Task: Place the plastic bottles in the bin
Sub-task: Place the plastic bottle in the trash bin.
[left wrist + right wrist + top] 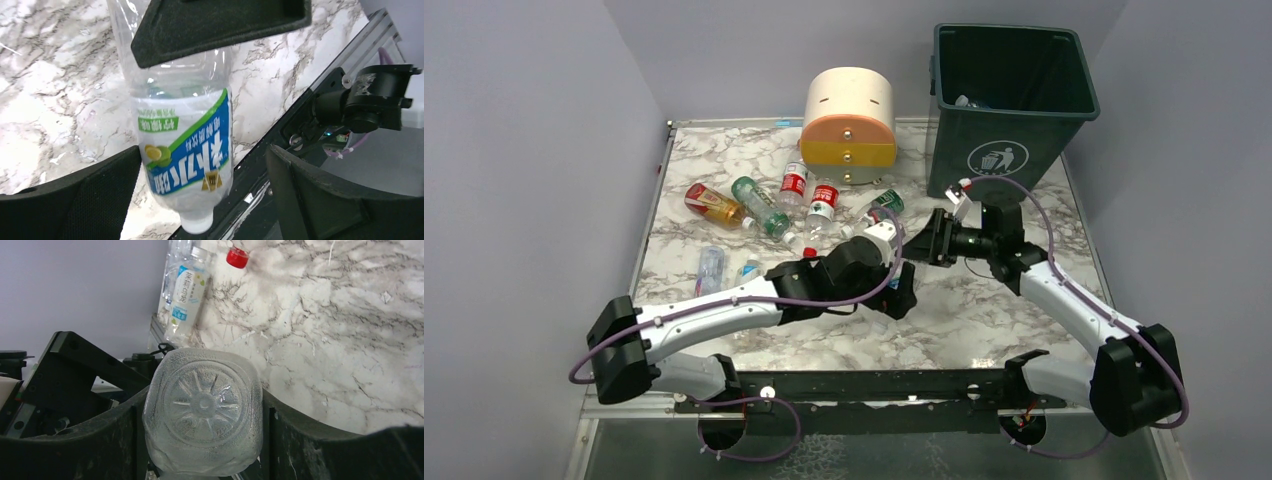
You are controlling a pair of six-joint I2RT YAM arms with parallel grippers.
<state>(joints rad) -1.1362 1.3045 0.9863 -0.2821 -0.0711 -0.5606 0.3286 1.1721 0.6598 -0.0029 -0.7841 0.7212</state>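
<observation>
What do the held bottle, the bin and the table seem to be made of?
Bottle: thin clear plastic, glossy, base squeezed out of round. Bin: dark green plastic, smooth dull sheen. Table: white with grey veins, marble or a printed imitation; cannot tell.

The desk (964,320) had a smooth, glossy marble-patterned top, the clear bottle (185,135) was thin, shiny, slightly crinkled plastic with a glossy printed label, the bin (954,150) matt dark-green plastic, and the fingers (80,205) of the left gripper (200,195) matt, finely textured black.
</observation>
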